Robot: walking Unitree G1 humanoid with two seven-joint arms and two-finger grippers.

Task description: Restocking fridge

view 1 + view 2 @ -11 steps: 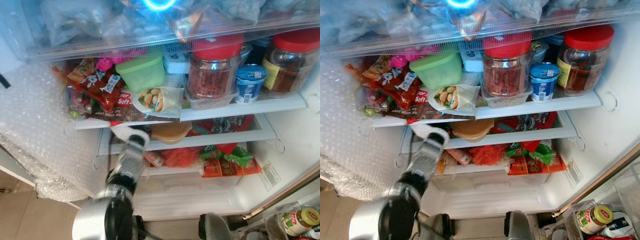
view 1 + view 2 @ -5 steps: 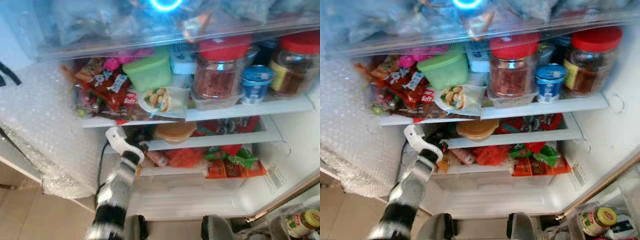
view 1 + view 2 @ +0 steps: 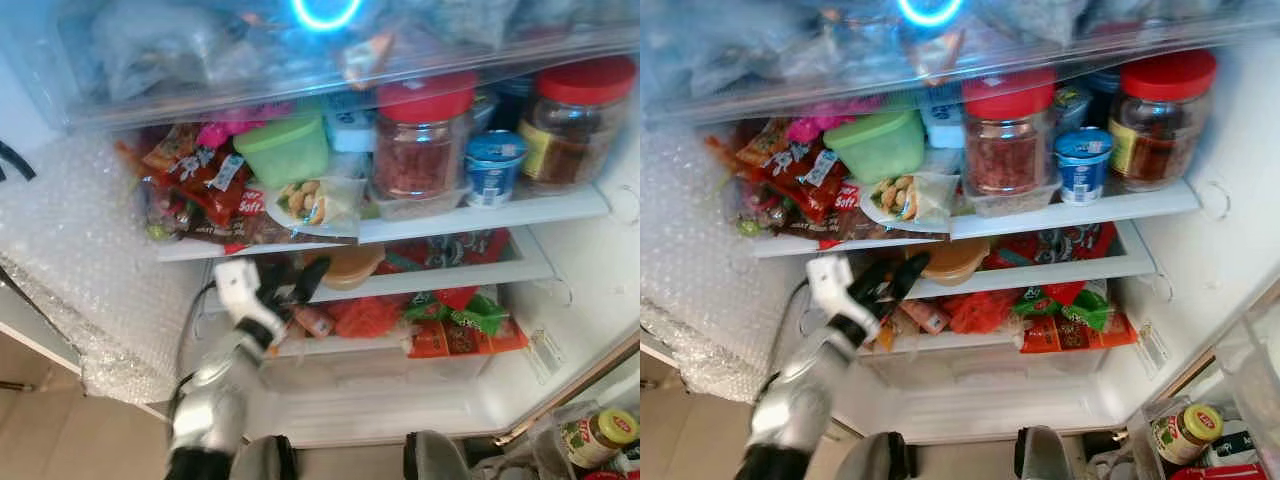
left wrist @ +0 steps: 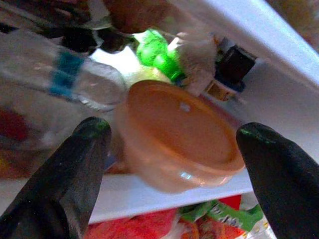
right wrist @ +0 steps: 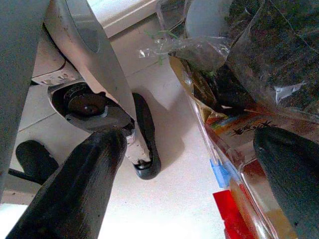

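Left gripper (image 3: 290, 290) was raised at the front of the fridge's middle shelf (image 3: 470, 275), fingers spread wide, nothing held; the orange tub (image 4: 182, 137) sat on that shelf straight ahead, framed between the two fingertips, just beyond them, not touched; left arm clearly the nearer one. Tub: round, squat, translucent plastic with smooth flat lid, axis upright; a clear bottle (image 4: 55, 79) lay beside it, crinkled red and green packets (image 3: 455, 320) on the shelf below. Right gripper (image 5: 189, 184) hung low and idle, fingers apart, beside a bag of groceries (image 5: 259, 74).
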